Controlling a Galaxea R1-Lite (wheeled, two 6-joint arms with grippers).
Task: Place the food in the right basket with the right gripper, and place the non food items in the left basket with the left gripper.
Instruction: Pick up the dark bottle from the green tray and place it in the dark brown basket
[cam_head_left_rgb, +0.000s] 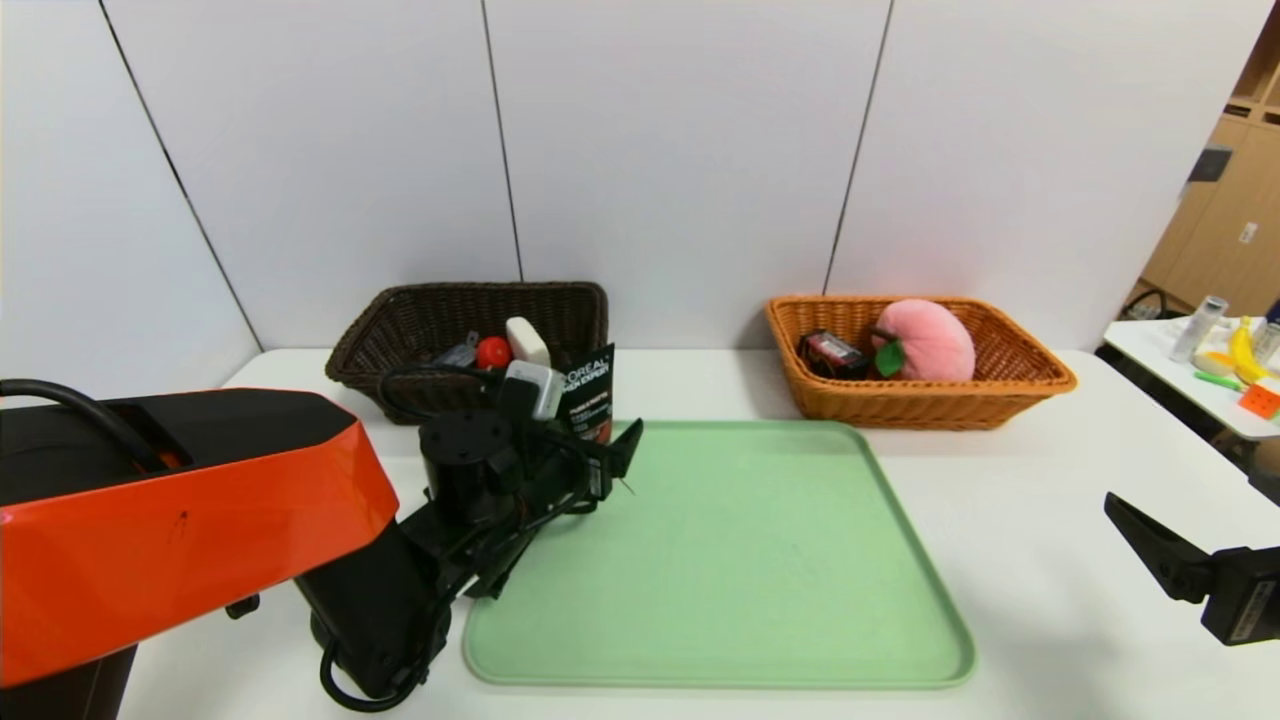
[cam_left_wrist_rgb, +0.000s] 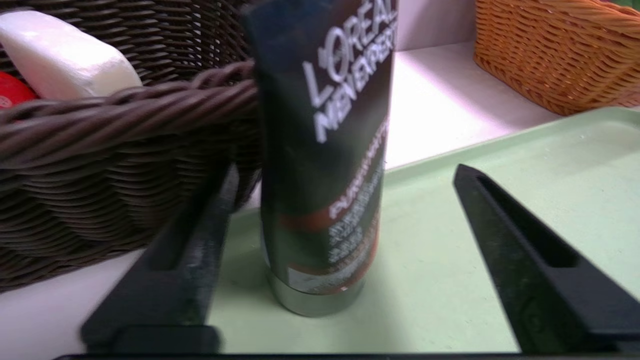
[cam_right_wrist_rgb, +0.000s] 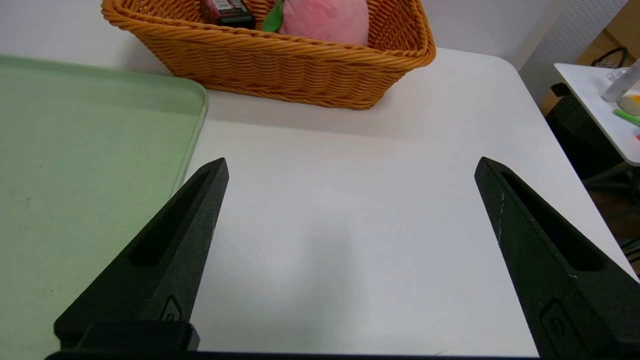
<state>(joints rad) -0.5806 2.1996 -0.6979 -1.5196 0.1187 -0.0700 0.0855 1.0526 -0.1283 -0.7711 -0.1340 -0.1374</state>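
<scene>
Baskets (cam_head_left_rgb: 470, 330): two; tray (cam_head_left_rgb: 760, 560): one.

White lettering reading "L'OREAL MEN EXPERT" is seen on the dark tube (cam_left_wrist_rgb: 325, 150) standing upright at the corner of the green tray (cam_left_wrist_rgb: 500, 200); the same brand is made out in the head view (cam_head_left_rgb: 588, 390). Smaller print lower on the tube, on an orange band, cannot be read. The label on the dark packet (cam_head_left_rgb: 832, 352) in the orange basket (cam_head_left_rgb: 1000, 395) is too small to be read.
</scene>
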